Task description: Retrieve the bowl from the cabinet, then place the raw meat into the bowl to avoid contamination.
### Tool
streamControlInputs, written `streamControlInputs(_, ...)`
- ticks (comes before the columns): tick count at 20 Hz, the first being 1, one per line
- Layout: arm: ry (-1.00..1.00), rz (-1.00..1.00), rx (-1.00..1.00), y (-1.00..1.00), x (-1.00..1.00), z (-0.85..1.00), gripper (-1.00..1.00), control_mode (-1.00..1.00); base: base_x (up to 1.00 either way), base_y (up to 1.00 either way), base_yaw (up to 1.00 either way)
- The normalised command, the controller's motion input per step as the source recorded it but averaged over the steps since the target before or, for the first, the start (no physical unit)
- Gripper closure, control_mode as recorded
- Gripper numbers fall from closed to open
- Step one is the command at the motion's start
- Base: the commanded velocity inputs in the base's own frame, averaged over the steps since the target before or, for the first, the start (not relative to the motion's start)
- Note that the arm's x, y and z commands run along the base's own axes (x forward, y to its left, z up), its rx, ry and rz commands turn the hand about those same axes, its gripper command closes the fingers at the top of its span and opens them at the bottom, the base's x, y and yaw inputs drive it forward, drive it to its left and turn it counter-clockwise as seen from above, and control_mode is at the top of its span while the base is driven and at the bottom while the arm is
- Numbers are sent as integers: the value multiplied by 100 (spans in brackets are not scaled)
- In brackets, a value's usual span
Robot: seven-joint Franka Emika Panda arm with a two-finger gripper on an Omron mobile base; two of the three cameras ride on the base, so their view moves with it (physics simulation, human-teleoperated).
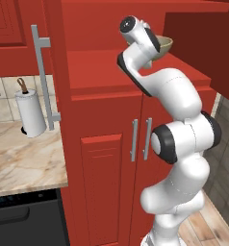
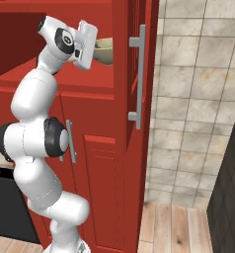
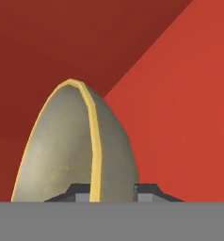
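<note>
Inside the open upper bay of the cabinet [image 1: 107,158], at 12 o'clock from the arm, the gripper [image 3: 112,190] has its 2 fingers nearly closed astride the rim of the bowl [image 3: 62,150], gripping it.

place: kitchen | signs: red cabinet [image 1: 104,158], marble counter [image 1: 20,161], paper-towel roll [image 1: 31,114], tiled wall [image 2: 193,123]
</note>
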Motion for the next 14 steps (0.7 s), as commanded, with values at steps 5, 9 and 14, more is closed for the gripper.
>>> streamControlInputs(5,0,-5,2,0,0,-26,100,-100,0,0,0)
streamControlInputs(9,1,-6,3,0,0,-19,100,-100,0,0,0)
streamControlInputs(14,-2,-12,2,14,-21,0,100,-100,0,0,0)
